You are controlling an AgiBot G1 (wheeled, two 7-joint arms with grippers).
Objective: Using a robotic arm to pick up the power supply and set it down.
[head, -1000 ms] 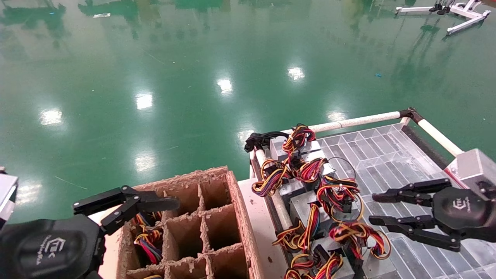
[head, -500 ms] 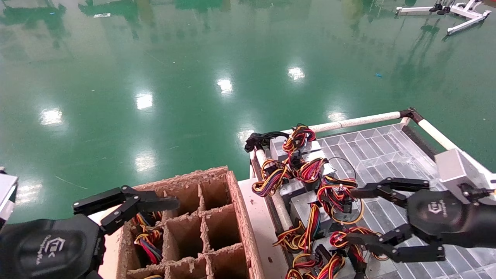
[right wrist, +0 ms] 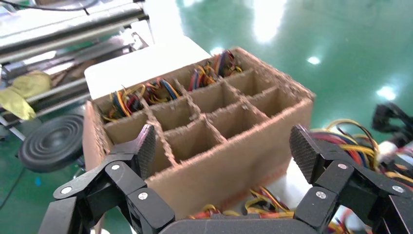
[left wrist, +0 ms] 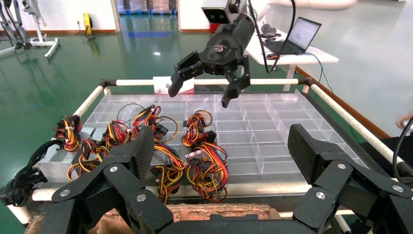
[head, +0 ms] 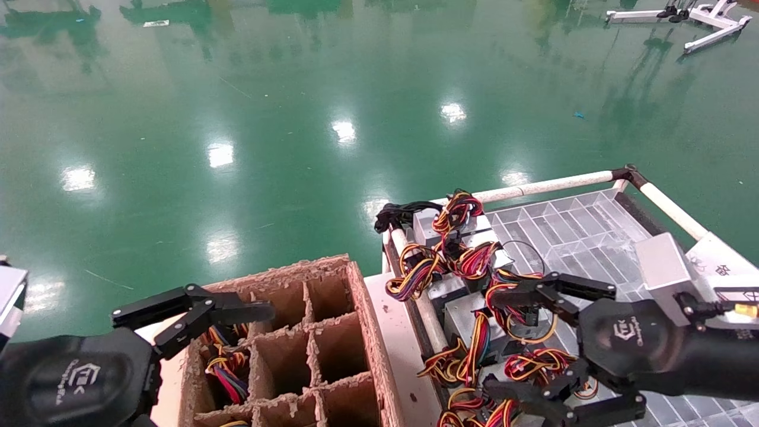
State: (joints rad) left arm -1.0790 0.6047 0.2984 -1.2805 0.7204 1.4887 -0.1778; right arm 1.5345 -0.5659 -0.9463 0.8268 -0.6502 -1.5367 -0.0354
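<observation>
Now the right gripper (head: 504, 347) hangs wide open over a power supply (head: 468, 323) (grey box, bright wires); the left gripper (head: 195, 311) waits, open, by the cardboard box (head: 356, 296)

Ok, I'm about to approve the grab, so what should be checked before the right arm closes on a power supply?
1. Right gripper open: ok.
2. Positioned over the power supplies in the clear tray: ok.
3. A single unit between the fingers: cannot tell; wire bundles overlap.
4. Fingers clear of loose wires: not ok, loops lie right beside them.
5. Free cells in the cardboard box: ok.
6. Left gripper out of the way, open above the box: ok.
</observation>
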